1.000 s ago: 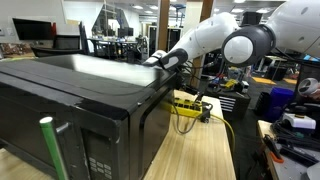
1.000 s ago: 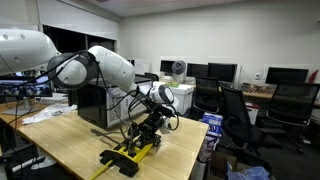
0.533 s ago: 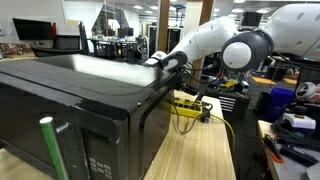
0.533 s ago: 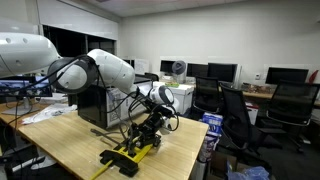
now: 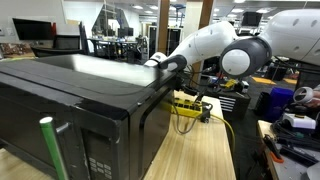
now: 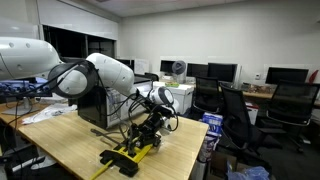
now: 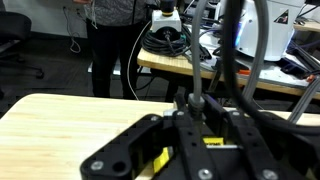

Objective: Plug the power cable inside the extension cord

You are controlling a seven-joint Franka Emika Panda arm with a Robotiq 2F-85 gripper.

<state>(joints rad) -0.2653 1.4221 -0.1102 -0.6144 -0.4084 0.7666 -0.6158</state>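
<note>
Gripper (image 6: 150,127) is clenched on the plug (image 7: 195,101), with the strip (image 6: 128,153) directly beneath it. Whether the plug is seated is hidden; pushing home likely remains.

Readable text: none in any view.
Control panel (image 5: 100,160) of the black appliance: button marks too small to read.
Extension cord (image 5: 185,104): any print is too blurred to read.
Monitors (image 6: 222,72): most screens dark.
</note>
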